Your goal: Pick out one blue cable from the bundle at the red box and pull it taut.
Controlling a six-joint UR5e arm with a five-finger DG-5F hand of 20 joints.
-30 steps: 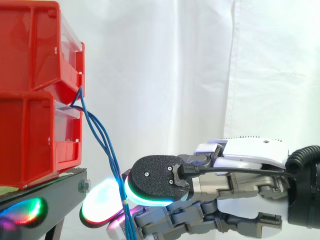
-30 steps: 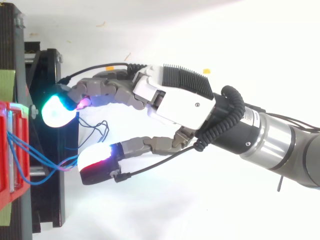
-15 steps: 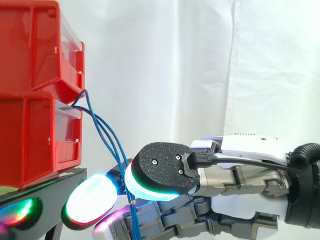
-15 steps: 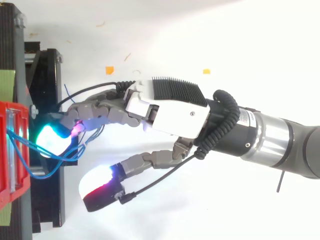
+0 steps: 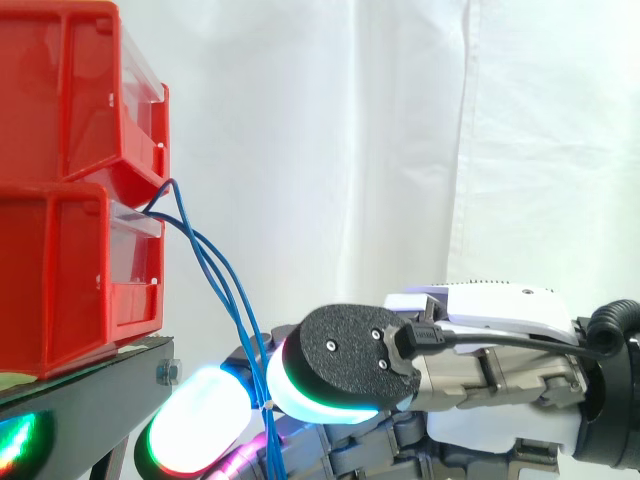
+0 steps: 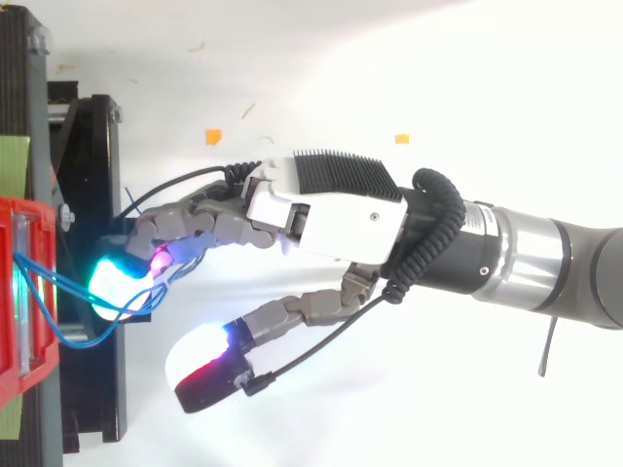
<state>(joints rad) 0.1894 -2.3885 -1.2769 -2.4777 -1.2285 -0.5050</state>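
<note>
Robot hand was positioned low beside the red box, in among the blue cables; whether it had closed on any strand could not be determined. The cables emerged at the front of the box, between its two stacked bins, and drooped in slack curves down to the hand. Each strand appeared thin, light, limp and probably slippery, so a single one should be pinched firmly at mid-span, where the strands ran apart.
</note>
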